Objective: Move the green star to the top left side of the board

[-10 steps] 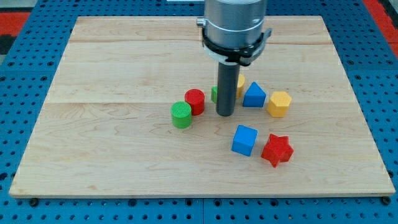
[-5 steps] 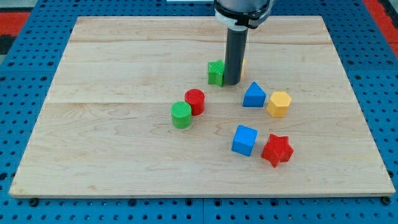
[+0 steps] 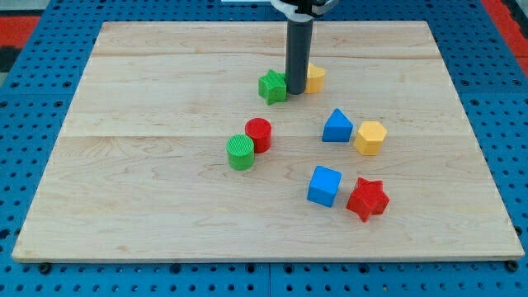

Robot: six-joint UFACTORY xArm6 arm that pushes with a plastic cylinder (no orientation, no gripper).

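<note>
My tip point(image 3: 296, 92) is shown resting on the desk point(image 3: 148, 198) in the upper middle of the board, wedged between two blocks. No hand is fitted to this rod, so nothing is clenched, released or grasped; contact is made by pushing only. The green star point(image 3: 272, 86) is seen touching the tip at its 9 o'clock side. A small yellow block point(image 3: 314, 78), whose shape cannot be made out, is found just beside the tip at about 2 o'clock.

Farther out, a red cylinder point(image 3: 259, 134) and a green cylinder point(image 3: 241, 152) are placed touching one another at roughly 7 o'clock from the tip. A blue block with a peaked top point(image 3: 337, 126) and a yellow hexagonal block point(image 3: 370, 137) are set at about 4 o'clock. A blue cube point(image 3: 324, 185) and a red star point(image 3: 367, 199) lie near the bottom, at about 5 o'clock.

The task is judged unfinished, since the star is well apart from the top left corner. Two risks are noted. The star may be spun off the round tip if the push is applied off-centre, because its points offer uneven faces. The yellow block may be dragged along if the tip is swung toward 2 o'clock.
</note>
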